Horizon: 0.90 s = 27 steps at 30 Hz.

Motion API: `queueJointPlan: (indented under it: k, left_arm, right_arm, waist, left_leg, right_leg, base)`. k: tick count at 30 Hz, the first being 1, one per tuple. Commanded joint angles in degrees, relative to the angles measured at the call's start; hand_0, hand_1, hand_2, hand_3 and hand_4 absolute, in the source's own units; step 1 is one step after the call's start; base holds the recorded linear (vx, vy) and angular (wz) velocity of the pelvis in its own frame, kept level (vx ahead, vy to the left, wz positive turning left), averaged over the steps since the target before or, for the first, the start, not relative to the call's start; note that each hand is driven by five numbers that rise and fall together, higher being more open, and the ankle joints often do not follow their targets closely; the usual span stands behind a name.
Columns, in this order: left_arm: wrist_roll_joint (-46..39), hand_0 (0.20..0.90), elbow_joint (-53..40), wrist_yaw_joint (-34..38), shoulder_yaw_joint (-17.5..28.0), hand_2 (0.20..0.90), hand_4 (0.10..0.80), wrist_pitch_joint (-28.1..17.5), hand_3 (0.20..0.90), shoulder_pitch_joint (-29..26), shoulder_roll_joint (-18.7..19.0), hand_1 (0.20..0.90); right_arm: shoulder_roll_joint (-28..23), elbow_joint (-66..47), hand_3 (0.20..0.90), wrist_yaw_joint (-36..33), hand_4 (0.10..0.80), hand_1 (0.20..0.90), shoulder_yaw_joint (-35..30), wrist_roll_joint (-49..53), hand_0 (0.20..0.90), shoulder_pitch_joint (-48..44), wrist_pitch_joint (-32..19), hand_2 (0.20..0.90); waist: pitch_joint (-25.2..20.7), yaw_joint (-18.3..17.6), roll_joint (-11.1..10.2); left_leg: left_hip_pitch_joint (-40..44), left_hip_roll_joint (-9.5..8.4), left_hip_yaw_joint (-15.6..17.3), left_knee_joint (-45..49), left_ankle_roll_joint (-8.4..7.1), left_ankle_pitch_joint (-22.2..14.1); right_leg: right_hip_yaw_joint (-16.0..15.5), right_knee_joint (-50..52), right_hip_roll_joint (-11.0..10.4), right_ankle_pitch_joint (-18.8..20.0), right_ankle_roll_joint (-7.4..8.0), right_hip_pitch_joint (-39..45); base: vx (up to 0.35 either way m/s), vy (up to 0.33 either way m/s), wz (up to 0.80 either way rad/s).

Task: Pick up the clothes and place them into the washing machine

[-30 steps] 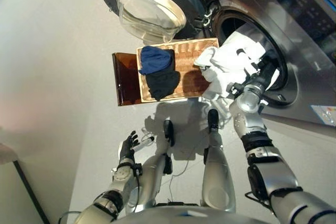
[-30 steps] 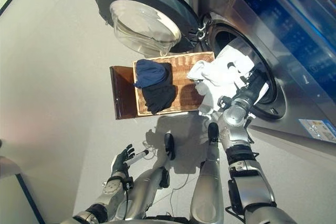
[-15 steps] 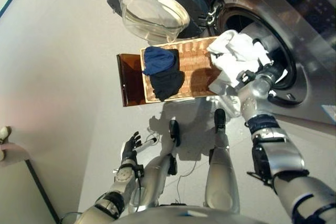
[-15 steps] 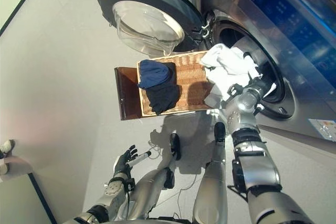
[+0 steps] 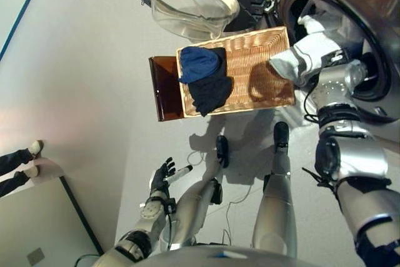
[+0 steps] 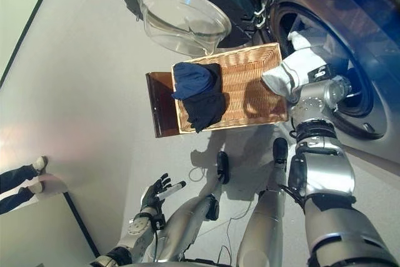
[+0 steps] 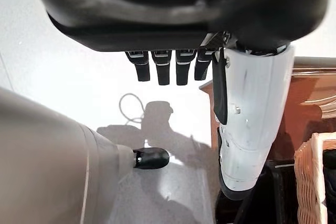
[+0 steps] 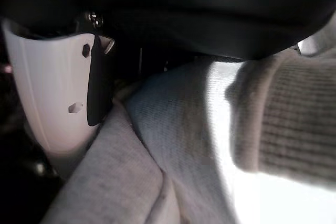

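Right hand (image 8: 58,93): thumb against white garment (image 5: 306,51) (fingers hidden, grip unclear), garment at washer drum opening (image 5: 369,73), 2 o'clock. Wicker basket (image 5: 262,67) holds blue (image 5: 199,64) and dark (image 5: 209,92) clothes. Left hand (image 5: 164,176) spread, 7 o'clock.

wicker basket (image 5: 262,70) on brown stand (image 5: 164,89); person's legs (image 5: 15,161) far left.

white garment (image 5: 304,54), blue top (image 5: 199,64) — tan woven basket (image 5: 262,85)

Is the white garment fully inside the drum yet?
Not yet. The white garment bunches at the washing machine opening, one end hanging over the wicker basket's corner.
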Motion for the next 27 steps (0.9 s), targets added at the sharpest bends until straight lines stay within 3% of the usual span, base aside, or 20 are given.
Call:
queueJointPlan:
  k: [1, 15, 24, 27]
  left_arm:
    - [-2.1, 0.9, 0.5, 0.1, -3.8, 0.9, 0.8, -1.3, 0.9, -0.3, 2.9, 0.9]
    - [-3.2, 0.9, -1.5, 0.1, -5.0, 0.9, 0.8, -2.4, 0.9, -1.2, 3.5, 0.9]
    - [-3.3, 0.9, -0.9, 0.2, -5.7, 0.9, 0.8, -2.2, 0.9, -1.3, 3.3, 0.9]
    - [-3.3, 0.9, -0.9, 0.4, -5.0, 0.9, 0.8, -2.3, 0.9, -1.4, 3.6, 0.9]
  right_arm:
    - [-6.0, -1.9, 0.2, 4.3, 0.3, 0.2, 3.5, 3.3, 0.2, -12.7, -8.5, 0.2]
    - [-16.7, -0.7, 0.2, 3.9, 0.3, 0.2, 4.8, 8.5, 0.2, -22.0, -11.5, 0.2]
    - [-18.5, -0.7, 0.2, 3.7, 0.3, 0.2, 6.6, 9.5, 0.2, -25.0, -12.3, 0.2]
    - [-18.9, 0.5, 0.2, 3.0, 0.3, 0.2, 8.0, 6.9, 0.2, -25.0, -10.4, 0.2]
  waist:
    - [-2.0, 1.1, 0.0]
    - [-3.3, 2.5, 1.6]
    - [-3.8, 2.6, 1.4]
    - [-3.8, 2.5, 1.0]
  left_leg:
    - [1.9, 0.15, 0.3, -0.4, -5.89, -4.8]
    - [0.0, -1.06, -0.3, -0.4, -6.31, -4.7]
    - [-0.2, -1.07, -0.5, -0.4, -6.33, -4.4]
    - [0.0, -1.03, -0.4, -0.4, -6.39, -4.4]
  right_leg:
    - [2.2, 10.6, -2.6, -9.6, -0.65, -4.0]
    - [3.5, 11.0, -3.1, -10.3, -0.44, -6.5]
    - [3.7, 11.1, -2.9, -10.0, -0.57, -6.6]
    - [3.5, 10.9, -2.9, -9.9, -0.59, -6.3]
  base:
    - [0.0, 0.0, 0.0]
    - [0.021, 0.005, 0.0]
    - [0.005, 0.0, 0.05]
    - [0.0, 0.0, 0.0]
